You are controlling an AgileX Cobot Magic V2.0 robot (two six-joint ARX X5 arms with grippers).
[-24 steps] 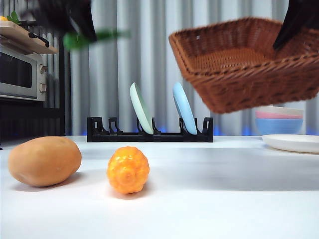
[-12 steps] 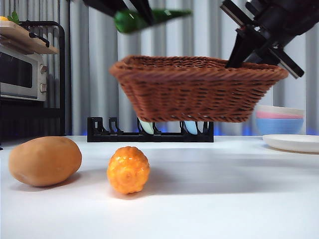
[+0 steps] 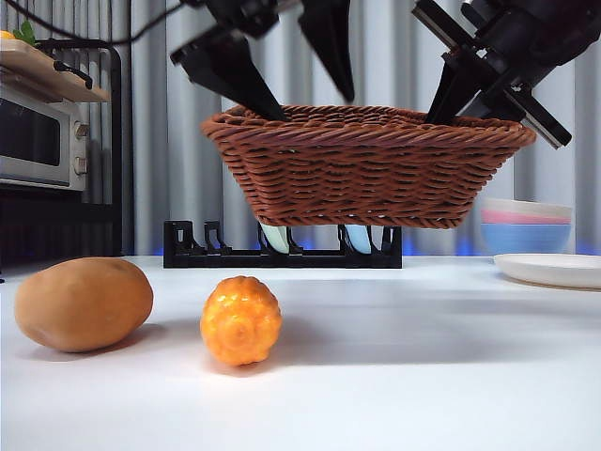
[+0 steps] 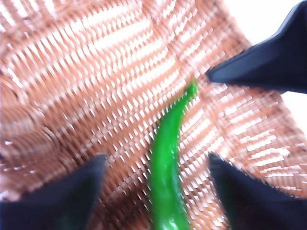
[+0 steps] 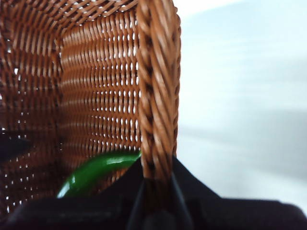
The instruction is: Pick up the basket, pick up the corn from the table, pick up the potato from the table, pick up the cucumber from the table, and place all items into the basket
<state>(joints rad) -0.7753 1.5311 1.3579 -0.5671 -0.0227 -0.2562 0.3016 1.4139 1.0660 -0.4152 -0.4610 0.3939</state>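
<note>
I see my right pincer [image 5: 156,191] clamped on the rim of the basket [image 3: 366,169], held aloft, with the cucumber [image 4: 168,182] apparently inside beneath my left pincer's [image 4: 158,191] spread jaws, while potato [image 3: 83,304] and corn [image 3: 241,320] wait on the desk [image 3: 423,376].

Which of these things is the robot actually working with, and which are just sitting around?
Working with: basket, cucumber in it, left gripper, right gripper.

Sitting around: corn, potato, plate rack, bowls, white plate, microwave.
</note>
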